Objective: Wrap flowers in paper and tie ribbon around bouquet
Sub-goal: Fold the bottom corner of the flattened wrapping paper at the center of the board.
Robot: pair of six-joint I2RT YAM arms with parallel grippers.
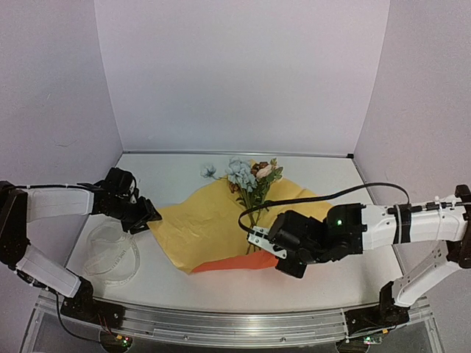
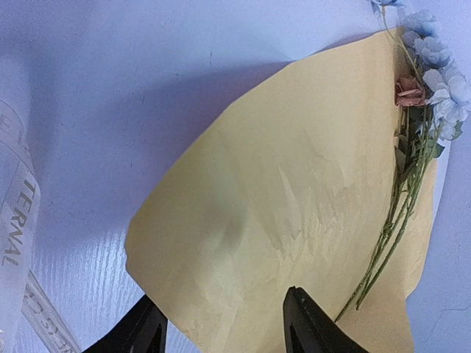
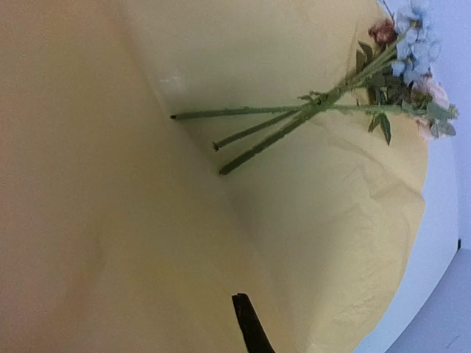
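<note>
1. Top view. The paper [image 1: 199, 228] lies spread on the surface [image 1: 169, 173] with its yellow side up. Orange shows only along the near edge.
2. The flowers [image 1: 246, 180] lie on the far half of the paper, blooms past its far corner and stems pointing back toward the arms. The ribbon [image 1: 110, 257] lies loose on the surface, left of the paper.
3. The left tool [image 1: 143, 215] hangs at the paper's left corner. The right tool [image 1: 259, 239] sits at the near edge, close to the stem ends.
4. Left wrist view. Both fingers [image 2: 151, 327] stand wide apart at the paper's corner and grip nothing. The ribbon's dark lettering shows at the left margin.
5. Right wrist view. Only one finger [image 3: 246, 323] is visible, because a raised fold of paper hides the other. The right tool is closed, and we judge that it pinches this fold. The bare stems lie beyond the fold, uncovered.
6. Progress, as we judge it. The flowers are laid on the sheet, and the first fold is only starting. No cone has formed yet, and the ribbon is untouched. Nearly all the wrapping and all the tying remain.
</note>
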